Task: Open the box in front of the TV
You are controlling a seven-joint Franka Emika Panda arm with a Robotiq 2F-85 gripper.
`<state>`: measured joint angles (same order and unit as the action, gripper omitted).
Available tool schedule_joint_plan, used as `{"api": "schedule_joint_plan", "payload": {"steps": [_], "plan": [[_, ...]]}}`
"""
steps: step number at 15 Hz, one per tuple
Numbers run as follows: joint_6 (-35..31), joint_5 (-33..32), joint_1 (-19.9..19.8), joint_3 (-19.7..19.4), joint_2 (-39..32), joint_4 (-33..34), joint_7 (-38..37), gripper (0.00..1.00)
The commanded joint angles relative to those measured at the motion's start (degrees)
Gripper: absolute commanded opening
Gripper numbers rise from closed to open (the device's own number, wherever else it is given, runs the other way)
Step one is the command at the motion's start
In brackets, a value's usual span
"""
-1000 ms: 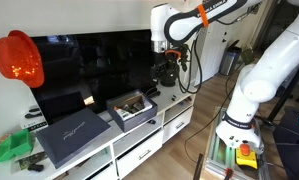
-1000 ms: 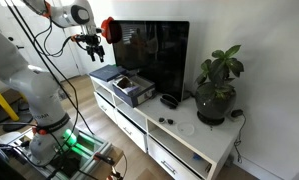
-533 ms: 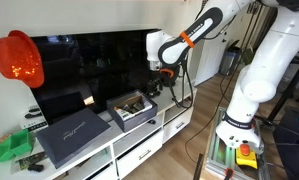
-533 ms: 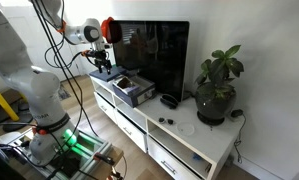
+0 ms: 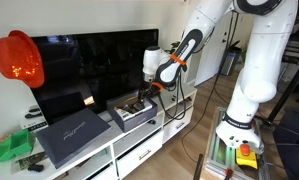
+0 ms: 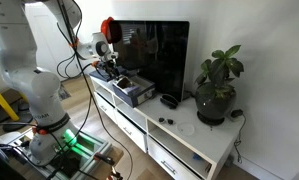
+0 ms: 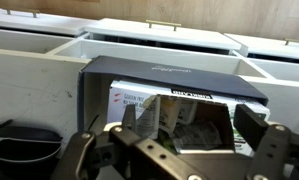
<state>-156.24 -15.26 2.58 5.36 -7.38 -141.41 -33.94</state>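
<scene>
Spread pincer [image 7: 174, 150] before dark box [image 7: 169, 75]

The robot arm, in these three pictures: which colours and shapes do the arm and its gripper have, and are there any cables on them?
The arm is white, built of thick rounded links. Near the wrist, what looks like an orange and black cable sleeve runs along it, and thin black cables hang beside it. The gripper is black. In the wrist view its fingers look dark and blocky.
</scene>
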Motion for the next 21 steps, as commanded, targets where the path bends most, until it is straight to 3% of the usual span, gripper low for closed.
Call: {"api": "schedule_joint_plan", "payload": {"steps": [1, 7, 9, 14, 15, 16, 21], "plan": [[-1.4, -0.6, 2.8, -3.1, -1.2, 0.8, 0.3, 1.00], [-0.2, -1.9, 4.0, -4.5, -2.5, 1.6, 0.4, 1.00], [1.7, -7.5, 6.3, -7.1, -5.9, 4.2, -5.6, 1.00], [-0.9, -10.5, 11.5, -10.8, -13.8, 8.9, -12.6, 1.00], [-3.6, -12.4, 13.4, -12.8, -15.2, 9.7, -15.2, 0.75], [-6.5, -14.7, 15.7, -15.3, -16.6, 10.8, -18.4, 0.74], [-20.2, -25.0, 27.9, -30.5, -23.3, 16.8, -36.4, 0.38]]}}
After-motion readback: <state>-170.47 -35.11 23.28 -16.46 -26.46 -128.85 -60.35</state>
